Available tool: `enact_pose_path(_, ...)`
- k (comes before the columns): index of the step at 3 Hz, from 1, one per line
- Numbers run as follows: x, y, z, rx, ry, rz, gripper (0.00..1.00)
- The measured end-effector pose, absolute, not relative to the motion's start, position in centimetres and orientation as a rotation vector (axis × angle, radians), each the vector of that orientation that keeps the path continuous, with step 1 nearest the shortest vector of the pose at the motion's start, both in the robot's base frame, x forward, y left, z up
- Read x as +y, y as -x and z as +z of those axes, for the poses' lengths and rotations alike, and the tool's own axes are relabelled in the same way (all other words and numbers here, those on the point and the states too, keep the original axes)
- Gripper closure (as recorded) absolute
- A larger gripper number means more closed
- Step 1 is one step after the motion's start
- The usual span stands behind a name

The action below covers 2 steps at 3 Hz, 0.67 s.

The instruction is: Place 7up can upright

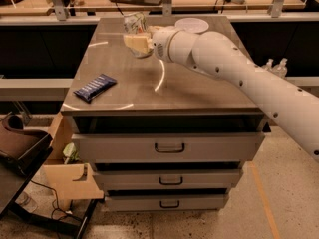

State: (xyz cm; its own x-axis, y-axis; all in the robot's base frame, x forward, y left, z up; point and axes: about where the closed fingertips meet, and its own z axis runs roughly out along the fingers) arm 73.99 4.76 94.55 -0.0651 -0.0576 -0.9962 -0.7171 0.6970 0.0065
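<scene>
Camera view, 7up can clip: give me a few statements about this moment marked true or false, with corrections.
1. The gripper grips the 7up can at the far left part of the table. True.
2. The snack bar wrapper lies at the back right corner. False: it lies near the front left edge.
3. A white bowl sits at the table's far side, behind the arm. True.
4. The table has two drawers. False: three handles show.

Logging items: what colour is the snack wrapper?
Wrapper: dark blue, camera view. The gripper holds the 7up can over the table's far side.
</scene>
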Motion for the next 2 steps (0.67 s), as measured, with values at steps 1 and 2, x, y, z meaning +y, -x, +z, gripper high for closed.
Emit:
enact_pose_path(1, 5.1, -74.2, 94.0, 1.565, 0.638, 0.605, 1.00)
enact_pose_path(2, 5.7, -75.3, 92.7, 1.549, 0.605, 0.594, 1.00)
